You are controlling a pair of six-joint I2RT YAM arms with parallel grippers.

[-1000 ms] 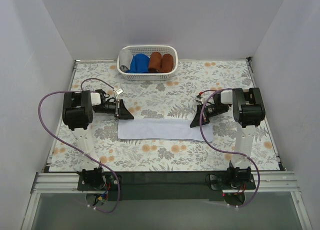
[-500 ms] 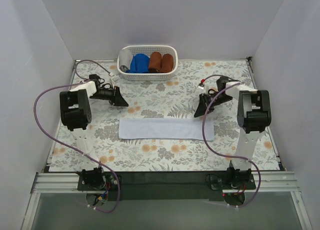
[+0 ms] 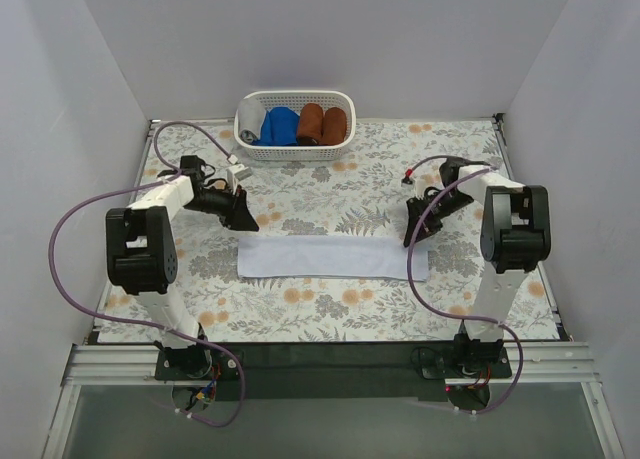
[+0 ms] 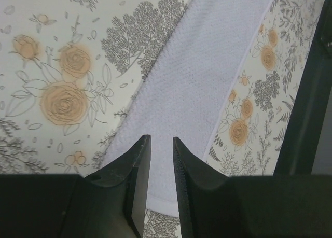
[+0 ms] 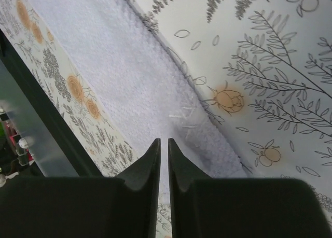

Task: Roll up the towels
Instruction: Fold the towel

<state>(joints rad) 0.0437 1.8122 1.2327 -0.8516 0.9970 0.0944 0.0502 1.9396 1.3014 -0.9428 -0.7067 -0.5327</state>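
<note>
1. So the lavender towel [image 3: 330, 257] is lying flat and spread out in the middle of the table. Its long axis runs left-right, parallel to the near edge, with one short end towards each arm.
2. The left gripper [image 3: 243, 219] hangs just beyond the towel's far-left corner. In the left wrist view its fingers [image 4: 139, 165] are a narrow gap apart with nothing between them (you can see the towel weave straight through the gap).
3. The right gripper [image 3: 412, 237] sits over the far-right corner. Its jaws are only a thin slit apart and have hold of nothing. I can't tell whether the tips touch the cloth.
4. The table is covered by a floral cloth [image 3: 330, 189], grey leaves and orange blooms, and plain white walls [image 3: 330, 39] box it in on three sides.
5. A white basket [image 3: 300, 151] stands at the far edge, well apart from the towel. It holds blue rolls [image 3: 280, 126] and rust-brown rolls [image 3: 322, 124].
6. Bare floral cloth shows on all four sides of the towel. The widest stretches are to the left and right of the towel, and the strip along the near edge is slimmer.
</note>
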